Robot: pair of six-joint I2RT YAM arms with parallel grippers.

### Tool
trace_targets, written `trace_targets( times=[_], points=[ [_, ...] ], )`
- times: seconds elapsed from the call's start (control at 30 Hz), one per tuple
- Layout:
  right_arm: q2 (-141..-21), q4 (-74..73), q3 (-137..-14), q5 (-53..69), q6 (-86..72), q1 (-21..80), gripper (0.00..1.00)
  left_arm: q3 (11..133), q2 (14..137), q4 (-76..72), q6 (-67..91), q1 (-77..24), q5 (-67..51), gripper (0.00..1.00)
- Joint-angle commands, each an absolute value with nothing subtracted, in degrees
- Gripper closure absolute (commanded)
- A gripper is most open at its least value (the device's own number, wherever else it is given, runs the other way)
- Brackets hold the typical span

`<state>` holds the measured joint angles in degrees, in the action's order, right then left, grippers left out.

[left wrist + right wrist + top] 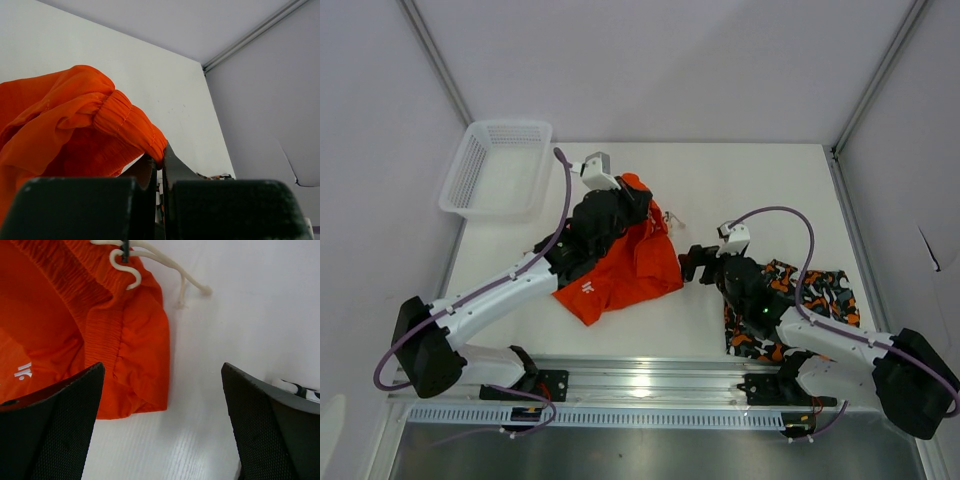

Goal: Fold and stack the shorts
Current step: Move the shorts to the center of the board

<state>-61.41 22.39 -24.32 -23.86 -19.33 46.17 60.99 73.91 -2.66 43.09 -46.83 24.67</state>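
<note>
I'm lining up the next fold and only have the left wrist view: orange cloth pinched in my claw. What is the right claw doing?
Observer: The right claw is open and holds nothing. It hangs beside a leg corner of the orange shorts.
Operator: Where's the other pair?
Observer: The patterned shorts lie at the near right of the table, partly under the right arm.
Operator: Is the drawstring caught anywhere?
Observer: No. The drawstring hangs loose from the lifted waistband beyond the right claw, and neither claw touches it.
</note>
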Motion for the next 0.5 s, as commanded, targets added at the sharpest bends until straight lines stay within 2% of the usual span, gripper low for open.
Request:
trace_targets(
  times=[0.0, 0.27, 0.47],
  points=[
    [-62.65, 27.33, -25.48, -18.02, -16.62, 46.67, 0.01, 61.35, 72.25, -7.21, 45.17, -47.28, 24.08, 1.00],
    [-71.36, 26.63, -30.05, -18.72, -13.62, 51.41, 0.03, 61.08, 70.40, -5.10, 46.41, -47.46, 23.99, 1.00],
    [-78.21, 23.30, -36.73, -25.30, -13.97, 56.77, 0.03, 62.49, 68.73, -1.32, 48.60, -47.55, 23.56, 1.00]
  ],
)
